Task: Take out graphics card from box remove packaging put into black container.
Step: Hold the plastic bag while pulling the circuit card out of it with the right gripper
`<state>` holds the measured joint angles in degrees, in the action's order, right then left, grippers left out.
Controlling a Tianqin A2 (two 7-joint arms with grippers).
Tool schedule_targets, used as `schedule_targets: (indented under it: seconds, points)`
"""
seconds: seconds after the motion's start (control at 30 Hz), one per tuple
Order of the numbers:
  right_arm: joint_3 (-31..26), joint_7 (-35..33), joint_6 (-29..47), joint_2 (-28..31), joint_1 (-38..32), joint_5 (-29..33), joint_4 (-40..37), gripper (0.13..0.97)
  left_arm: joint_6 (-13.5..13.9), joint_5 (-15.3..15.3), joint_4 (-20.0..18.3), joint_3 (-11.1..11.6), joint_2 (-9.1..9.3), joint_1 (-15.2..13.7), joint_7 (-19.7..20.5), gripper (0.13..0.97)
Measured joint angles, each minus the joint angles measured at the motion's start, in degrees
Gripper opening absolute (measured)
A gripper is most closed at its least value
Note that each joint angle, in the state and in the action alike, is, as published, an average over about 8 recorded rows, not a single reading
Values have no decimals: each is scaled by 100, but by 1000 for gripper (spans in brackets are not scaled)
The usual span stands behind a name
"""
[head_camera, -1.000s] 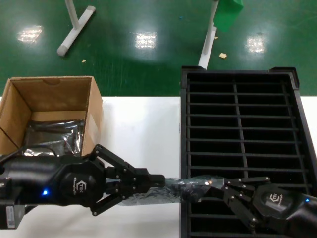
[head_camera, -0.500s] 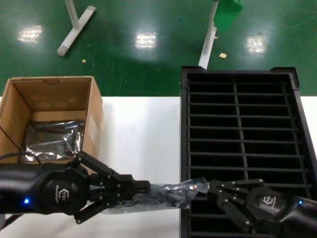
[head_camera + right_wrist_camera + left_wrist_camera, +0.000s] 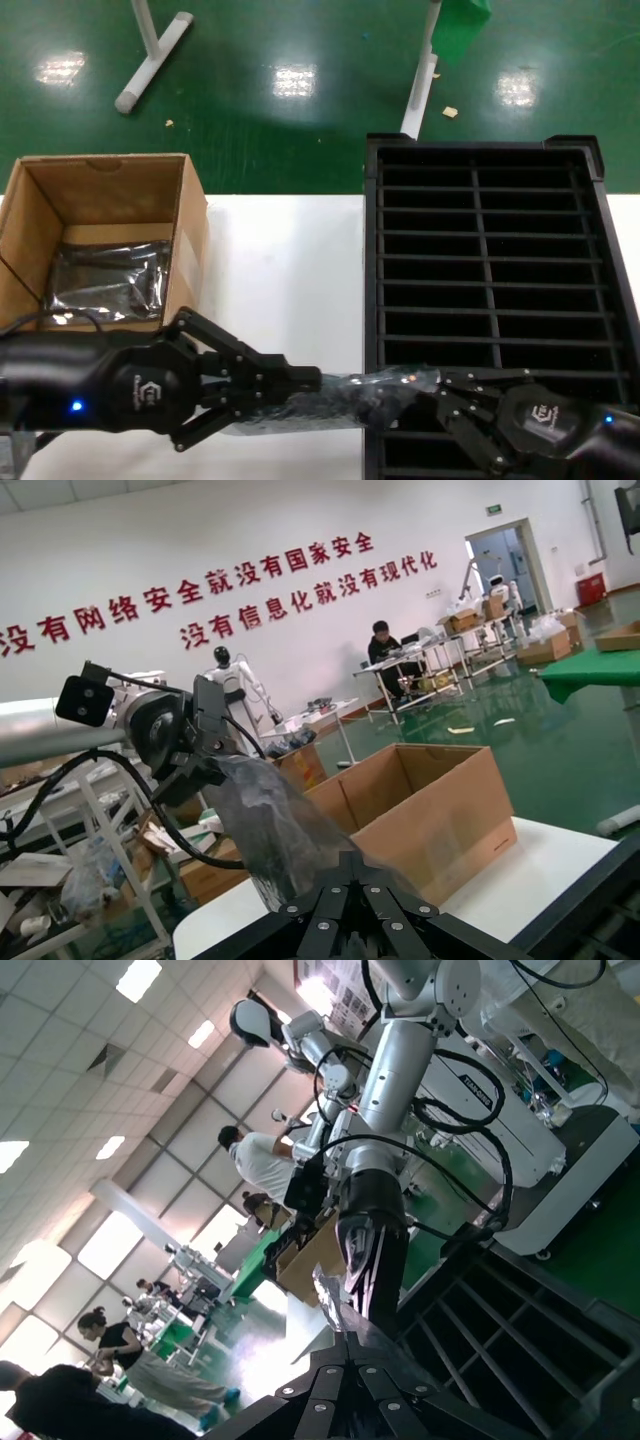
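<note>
Stretching between the two arms near the front edge of the surface point(image 3: 290, 240), the graphics card point(image 3: 345, 400) is seen only as a dark mass inside the packaging point(image 3: 385, 385). The card is judged stiff and fragile, the crinkly film thin and slippery, so a hold on the bag ends alone is advised. The left end effector point(image 3: 305, 380) is closed on one end of the bag; the right end effector point(image 3: 445, 385) is pinched on the other, over the front-left corner of the black container point(image 3: 480, 170). More bagged stock is visible in the box point(image 3: 105, 180) at the surface's left edge.
</note>
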<state>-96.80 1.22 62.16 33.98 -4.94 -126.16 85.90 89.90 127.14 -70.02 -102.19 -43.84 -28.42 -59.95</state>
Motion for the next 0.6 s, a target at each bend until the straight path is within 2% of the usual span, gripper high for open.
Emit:
schedule_targets:
  seconds: [0.27,0.6]
  points:
    - [134,-37,5,53,173,-89,43,147,-6,-216,57,-9,289,-135,30,142]
    - [224,-54,83,95,249,-180,-6,147,-23,-371,82,82,537,-264,51,142]
